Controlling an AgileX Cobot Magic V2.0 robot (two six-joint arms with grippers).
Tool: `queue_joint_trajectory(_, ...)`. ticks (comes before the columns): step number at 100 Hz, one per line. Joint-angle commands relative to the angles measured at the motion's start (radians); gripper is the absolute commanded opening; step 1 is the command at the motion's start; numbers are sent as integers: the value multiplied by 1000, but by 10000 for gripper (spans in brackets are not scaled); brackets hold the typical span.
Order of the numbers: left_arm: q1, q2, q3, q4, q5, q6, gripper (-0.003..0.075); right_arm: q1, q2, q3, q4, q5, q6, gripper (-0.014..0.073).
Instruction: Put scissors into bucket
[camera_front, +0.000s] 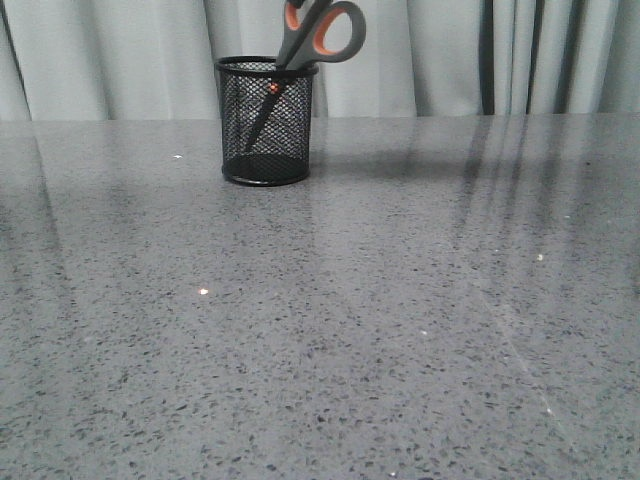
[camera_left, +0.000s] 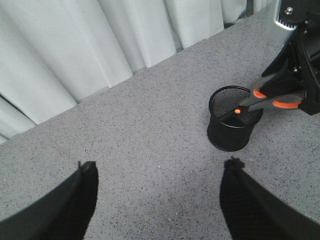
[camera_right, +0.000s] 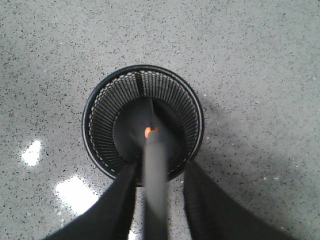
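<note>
The black mesh bucket (camera_front: 267, 150) stands upright at the back of the table, left of centre. The scissors (camera_front: 320, 35) stand in it blades down, leaning right on the rim, with the grey and orange handles sticking out above. From above, the right wrist view shows the bucket (camera_right: 95, 100) with the scissors (camera_right: 155, 165) between my right gripper's (camera_right: 161, 167) spread fingers, a gap on each side. My right gripper (camera_left: 300, 75) hovers at the handles (camera_left: 270, 100). Well apart from the bucket (camera_left: 230, 135), my left gripper (camera_left: 160, 167) is open over bare table.
The grey speckled table (camera_front: 400, 320) stretches from the bucket to the front edge. Pale curtains (camera_front: 500, 50) hang along the back edge. The tip of my right gripper shows at the top edge of the front view.
</note>
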Motion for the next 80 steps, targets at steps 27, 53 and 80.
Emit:
queue_joint_trajectory(27,2,-23,-29,-24,-50,-3,474,-28,-102,-74,1,-3,2,327)
queue_joint_trajectory(53,2,-13,-29,-24,-58,16,474,-68,-204,-93,1,22,43,143)
queue_joint_trajectory(80,2,1,-29,-24,-66,16,289,-72,-333,-24,5,-20,43,-52)
